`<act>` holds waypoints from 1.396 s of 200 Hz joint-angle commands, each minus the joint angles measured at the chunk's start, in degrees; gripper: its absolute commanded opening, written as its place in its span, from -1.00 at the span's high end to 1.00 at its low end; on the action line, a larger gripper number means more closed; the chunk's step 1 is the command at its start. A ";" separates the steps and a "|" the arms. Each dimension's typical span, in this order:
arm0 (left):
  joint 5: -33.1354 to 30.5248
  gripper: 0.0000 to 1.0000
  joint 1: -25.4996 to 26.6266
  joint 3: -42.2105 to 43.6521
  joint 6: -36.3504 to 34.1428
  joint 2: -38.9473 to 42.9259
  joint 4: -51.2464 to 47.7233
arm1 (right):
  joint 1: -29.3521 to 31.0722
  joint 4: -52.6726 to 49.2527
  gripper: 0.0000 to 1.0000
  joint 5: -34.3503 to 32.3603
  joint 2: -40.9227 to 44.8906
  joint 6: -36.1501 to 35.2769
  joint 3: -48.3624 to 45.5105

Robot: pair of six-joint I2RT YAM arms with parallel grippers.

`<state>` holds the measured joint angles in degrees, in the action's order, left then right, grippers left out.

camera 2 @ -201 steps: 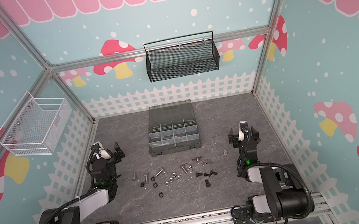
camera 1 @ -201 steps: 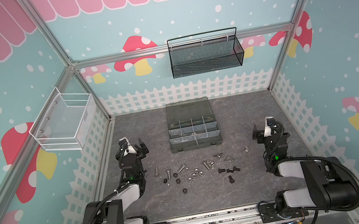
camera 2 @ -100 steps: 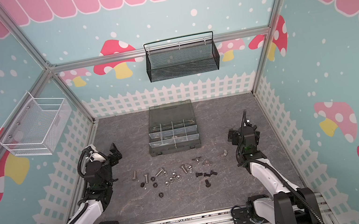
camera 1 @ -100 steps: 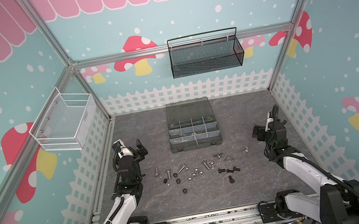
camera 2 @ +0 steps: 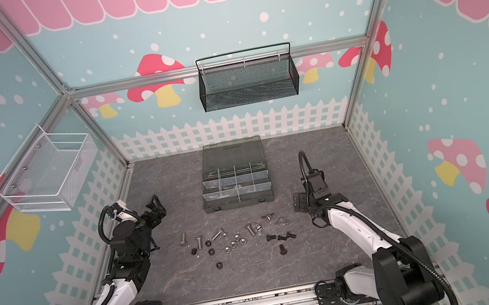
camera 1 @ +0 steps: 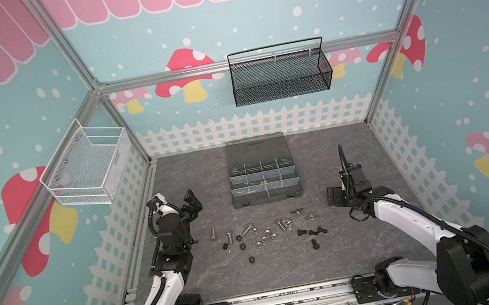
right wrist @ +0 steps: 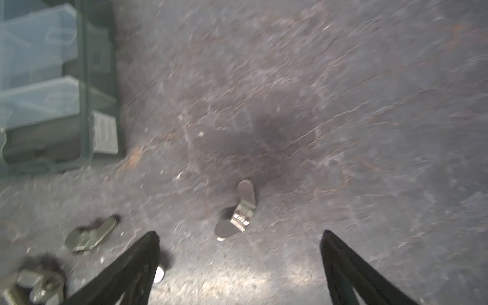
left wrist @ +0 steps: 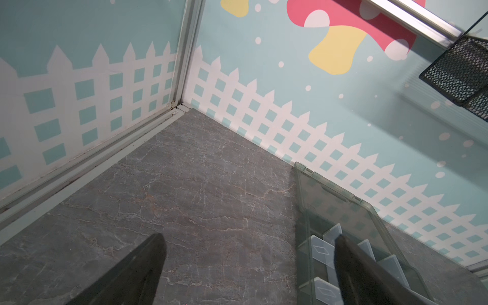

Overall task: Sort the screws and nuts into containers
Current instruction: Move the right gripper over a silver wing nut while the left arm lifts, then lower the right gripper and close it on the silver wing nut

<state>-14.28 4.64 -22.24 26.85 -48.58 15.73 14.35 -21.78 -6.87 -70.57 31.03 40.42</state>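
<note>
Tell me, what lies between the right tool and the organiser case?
Nothing: between the right tool and the organiser case, both top views show only bare tabletop.

Grey veined table [camera 1: 193, 175], silver screws [camera 1: 213, 234], black screws [camera 1: 315, 243], dark grey case [camera 1: 267, 197]

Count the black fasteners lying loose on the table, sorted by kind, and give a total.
Black screws: 4
Black nuts: 4
Total: 8
</note>
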 commanded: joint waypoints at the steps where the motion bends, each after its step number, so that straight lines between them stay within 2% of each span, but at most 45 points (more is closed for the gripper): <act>1: 1.81 -0.99 0.21 -2.28 3.07 -0.19 -2.22 | 1.91 -6.00 -0.82 5.21 -1.23 3.38 1.70; 44: 2.15 -0.99 0.28 -3.03 3.47 -0.90 -3.07 | 4.95 -11.24 -0.61 8.89 -1.21 3.60 2.47; 124: 3.13 -1.00 0.19 -3.78 3.65 -1.23 -4.41 | 5.02 -12.02 -0.34 4.94 -1.60 6.21 1.66; 170: 3.23 -1.00 0.21 -3.38 4.13 -0.48 -4.61 | 4.13 -9.99 -0.30 0.55 -5.72 7.16 3.05; 279: 2.96 -1.00 0.21 -2.46 4.26 -0.20 -4.83 | -1.60 2.26 -0.22 4.61 -15.76 5.65 3.72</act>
<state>-11.73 4.64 -24.47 29.82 -49.50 11.60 13.15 -22.26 -2.85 -84.40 36.86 42.65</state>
